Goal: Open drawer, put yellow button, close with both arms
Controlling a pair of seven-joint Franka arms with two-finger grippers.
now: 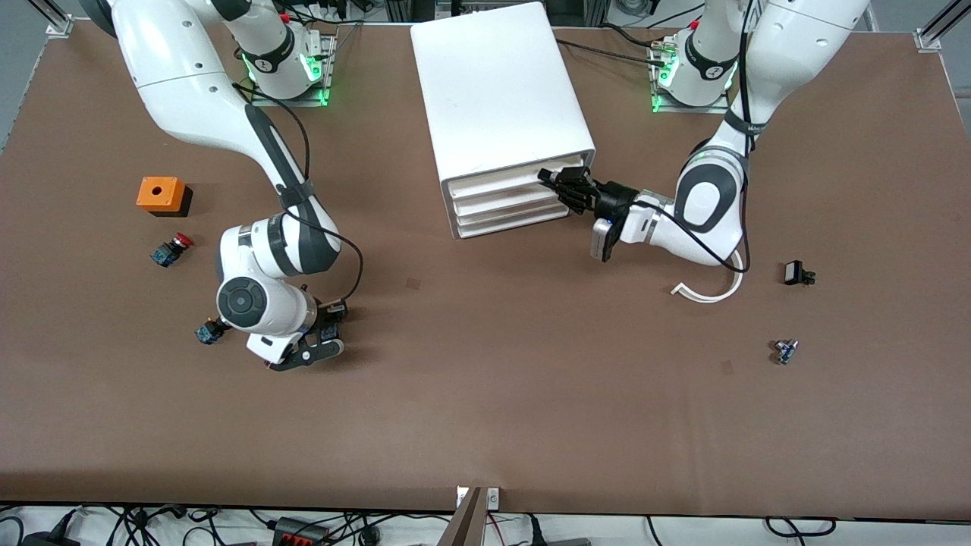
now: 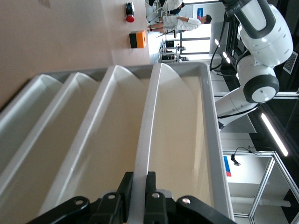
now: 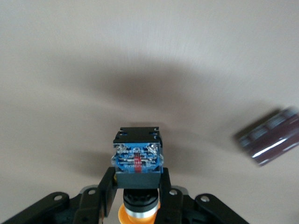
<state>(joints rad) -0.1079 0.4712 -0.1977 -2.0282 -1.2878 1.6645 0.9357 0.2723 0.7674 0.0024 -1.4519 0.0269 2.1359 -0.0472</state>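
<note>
- two large white jointed arms work at the brown table (image 1: 485, 394); the biggest thing on it is the boxy white plastic cabinet (image 1: 501, 91), standing between the two bases.
- the topmost drawer (image 1: 523, 180), a shallow white plastic tray with a plain front, looks barely pulled out, if at all; the three lower drawers sit flush under it.
- the left gripper (image 1: 560, 180) is at the drawer's front edge toward the left arm's end; in the left wrist view its fingers (image 2: 150, 186) pinch the thin front lip (image 2: 147, 140), one each side.
- the right gripper (image 1: 325, 334) is low over the table toward the right arm's end; its fingers are closed on the small yellow button (image 3: 138, 163), dark blue blocky body clamped, yellow-orange cap tucked between the fingers.
- smaller still: an orange block (image 1: 161, 195), a red-capped button (image 1: 170, 249), another small blue-bodied part (image 1: 208, 331) beside the right arm's wrist, a small black part (image 1: 796, 273) and a tiny one (image 1: 786, 350) near the left arm's end.
- risks, as i judge them: the pinch on the thin lip could slip if the pull is not straight, or drag the light cabinet along; the button could twist in its narrow grip during the carry; and the arms could crowd each other at the drawer.
</note>
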